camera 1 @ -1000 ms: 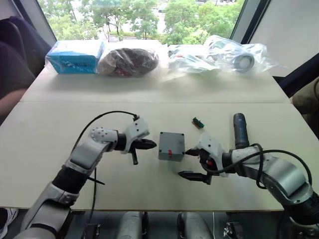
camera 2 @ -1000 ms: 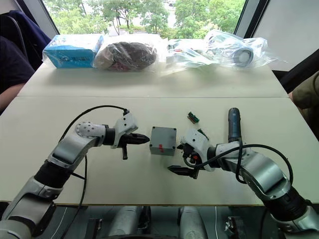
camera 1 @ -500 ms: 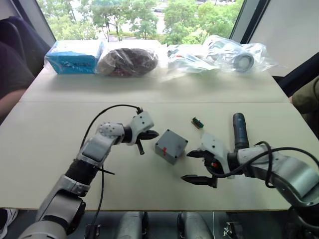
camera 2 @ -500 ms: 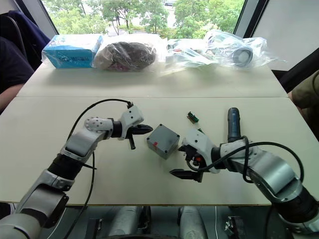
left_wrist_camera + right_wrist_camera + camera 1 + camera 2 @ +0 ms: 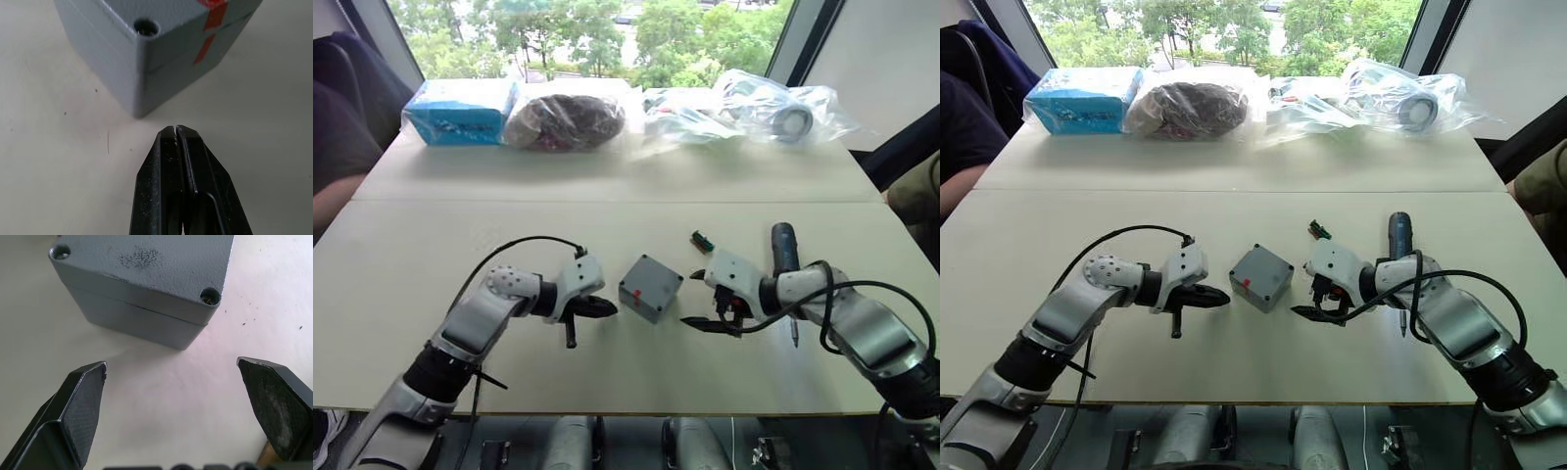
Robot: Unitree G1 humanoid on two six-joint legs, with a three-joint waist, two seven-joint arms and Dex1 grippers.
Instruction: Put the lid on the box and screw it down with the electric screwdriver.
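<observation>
Lid's already sitting on the box, both grippers parked either side of it.

Head views: the box (image 5: 650,288) sits turned cornerwise mid-tabletop, toward the near edge, with the lid (image 5: 1263,265) on top and a red mark facing front. The left gripper (image 5: 603,307) points at it from the robot's left, just beside it. The right gripper (image 5: 698,299) is near its other side, and the electric screwdriver (image 5: 1398,238) lies on the table behind that arm, toward the right edge. Left wrist view: fingers (image 5: 168,171) pressed together, tips just short of the box's corner, not touching. Right wrist view: fingers (image 5: 80,401) spread wide, nothing between them, the box just ahead.
</observation>
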